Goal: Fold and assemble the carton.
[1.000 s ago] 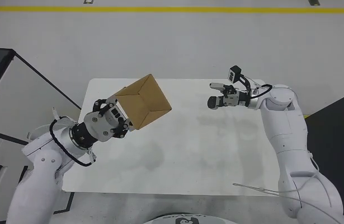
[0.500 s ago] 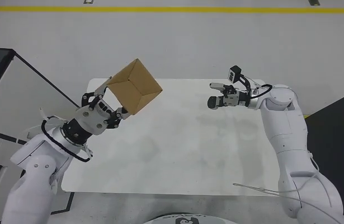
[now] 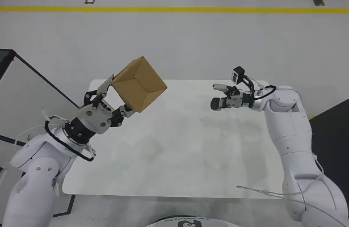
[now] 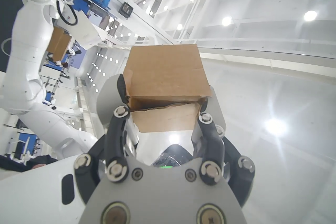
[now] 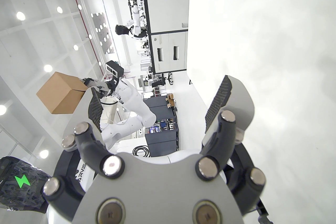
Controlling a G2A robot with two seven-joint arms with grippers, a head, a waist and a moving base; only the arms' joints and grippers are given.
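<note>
Now the left gripper's point(image 3: 118, 100) fingers pinch the brown carton point(image 3: 139, 83) by its flapped end, holding it tilted above the worktop's point(image 3: 197, 147) far left corner; the right gripper point(image 3: 215, 95) hovers opposite, fingers spread wide.

The carton point(image 3: 139, 84) in the upper left of the top view is showing plain brown all over. The table point(image 3: 191, 147) is looking white. A yellow line point(image 3: 174, 9) is running along the top edge. The right gripper point(image 5: 160, 87) is wearing black bumpy pads point(image 5: 218, 101).
</note>
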